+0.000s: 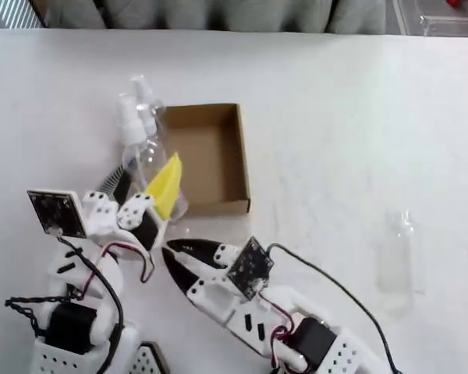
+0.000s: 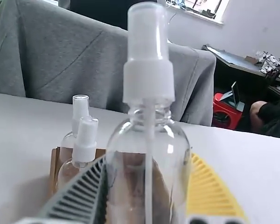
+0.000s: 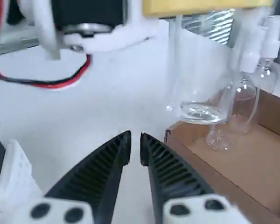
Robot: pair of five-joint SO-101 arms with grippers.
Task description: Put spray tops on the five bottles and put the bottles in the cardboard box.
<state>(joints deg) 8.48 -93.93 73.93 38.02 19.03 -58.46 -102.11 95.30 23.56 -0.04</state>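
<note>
work surface: a white table (image 1: 335, 117), with grey fabric (image 2: 51, 60) draped behind its far edge. the cardboard box (image 1: 218, 148) sat open-topped on the table, ahead of both arms.

left gripper (image 1: 150, 178): the fingers were clamped on a clear bottle (image 2: 147, 163). the yellow finger (image 2: 210, 191) was on one side and the grey finger (image 2: 79, 198) on the other, both pressed against the clear body. the bottle was upright and carried a white spray top (image 2: 148, 51), with its dip tube running down inside. its base was at the box's near left corner. whether it rested on the box floor could not be determined.

right gripper (image 1: 168, 251): the black fingers (image 3: 107, 168) were nearly together, with a narrow slit between the tips, and gripped nothing. the gripper sat low over the table, just in front of the box's near wall and beside the left gripper.

two more bottles (image 1: 136, 117), each fitted with a spray top, stood upright along the box's left side, beyond the clamped bottle. a loose bottle (image 1: 395, 253) was on the table, well apart to the right of the box. whether it bore a top could not be told.
</note>
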